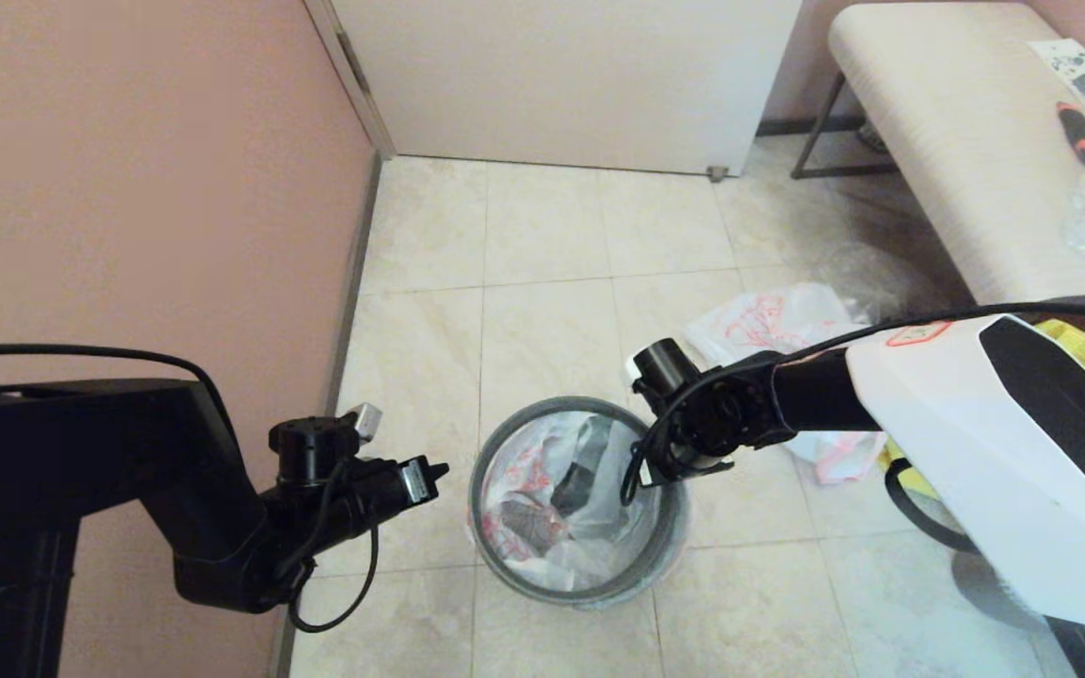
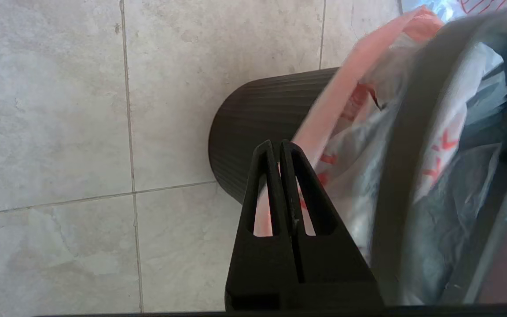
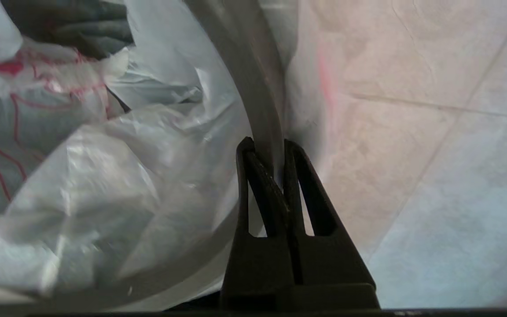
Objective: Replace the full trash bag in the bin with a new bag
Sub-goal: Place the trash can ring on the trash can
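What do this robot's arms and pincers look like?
The left arm is all black and boxy, with looping black cables. The right arm has a smooth white shell, a red-edged sticker and a black wrist. Each pincer, left gripper and right gripper, is two black wedge-shaped fingers with slots.

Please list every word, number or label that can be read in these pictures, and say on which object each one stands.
None can be read.
Full trash bag in the bin: red print, too blurred.
New bag on the floor: red drawing and characters, too small.
Red-edged label on the right arm: illegible.

Black arms (image 1: 128, 471), white right shell (image 1: 957, 414).
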You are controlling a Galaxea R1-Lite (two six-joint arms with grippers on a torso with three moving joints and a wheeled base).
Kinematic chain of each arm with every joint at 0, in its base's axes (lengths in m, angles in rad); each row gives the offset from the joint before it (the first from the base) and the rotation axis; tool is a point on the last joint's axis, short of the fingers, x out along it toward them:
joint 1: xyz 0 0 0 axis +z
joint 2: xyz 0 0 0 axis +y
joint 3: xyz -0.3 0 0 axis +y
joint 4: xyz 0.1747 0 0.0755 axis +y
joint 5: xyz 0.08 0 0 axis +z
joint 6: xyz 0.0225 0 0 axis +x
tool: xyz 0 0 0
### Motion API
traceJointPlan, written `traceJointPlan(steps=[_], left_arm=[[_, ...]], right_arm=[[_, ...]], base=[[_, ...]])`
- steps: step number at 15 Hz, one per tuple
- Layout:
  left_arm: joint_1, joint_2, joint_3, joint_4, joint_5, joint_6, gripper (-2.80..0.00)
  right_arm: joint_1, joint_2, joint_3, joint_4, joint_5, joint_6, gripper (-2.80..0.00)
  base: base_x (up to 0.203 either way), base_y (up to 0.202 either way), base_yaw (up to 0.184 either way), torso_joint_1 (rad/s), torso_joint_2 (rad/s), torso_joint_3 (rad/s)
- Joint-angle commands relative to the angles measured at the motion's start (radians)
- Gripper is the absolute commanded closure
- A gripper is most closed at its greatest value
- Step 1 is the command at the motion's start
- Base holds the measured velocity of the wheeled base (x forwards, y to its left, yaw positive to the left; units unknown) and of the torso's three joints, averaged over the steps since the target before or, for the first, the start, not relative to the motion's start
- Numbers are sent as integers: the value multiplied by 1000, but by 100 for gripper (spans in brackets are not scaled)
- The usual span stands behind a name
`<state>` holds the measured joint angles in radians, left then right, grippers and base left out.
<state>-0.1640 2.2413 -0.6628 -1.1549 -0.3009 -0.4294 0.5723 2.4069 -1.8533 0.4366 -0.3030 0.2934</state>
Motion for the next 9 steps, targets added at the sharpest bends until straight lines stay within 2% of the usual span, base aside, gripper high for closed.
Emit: traceJointPlan(steps=[1,9], left_arm=[[0,0,0,-6,-1,-3,0],[-2,3,-1,-6,9,-2,0]], right_arm=[[3,29,-24,5,-3,-6,0],[20,-63,40,11,-73,-7,0]], base=[[0,0,0,0,0,0],[0,0,0,0,0,0]])
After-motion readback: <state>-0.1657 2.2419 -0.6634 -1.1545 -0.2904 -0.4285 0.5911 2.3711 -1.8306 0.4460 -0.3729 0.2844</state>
